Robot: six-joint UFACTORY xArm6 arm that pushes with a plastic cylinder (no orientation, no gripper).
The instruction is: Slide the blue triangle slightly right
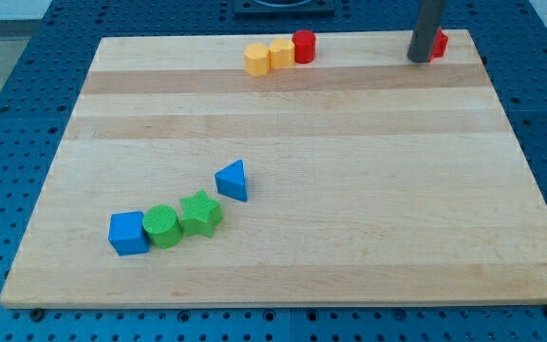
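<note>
The blue triangle (233, 180) lies on the wooden board (349, 190), left of centre toward the view's bottom. Just below and left of it sits a green star (199, 214), close to its corner. My tip (418, 59) is at the view's top right, far from the blue triangle, right beside a red block (439, 44) that the rod partly hides.
A green cylinder (162, 226) and a blue cube (128, 233) line up left of the green star. At the view's top centre stand two yellow blocks (257, 59) (281, 53) and a red cylinder (304, 46) in a row.
</note>
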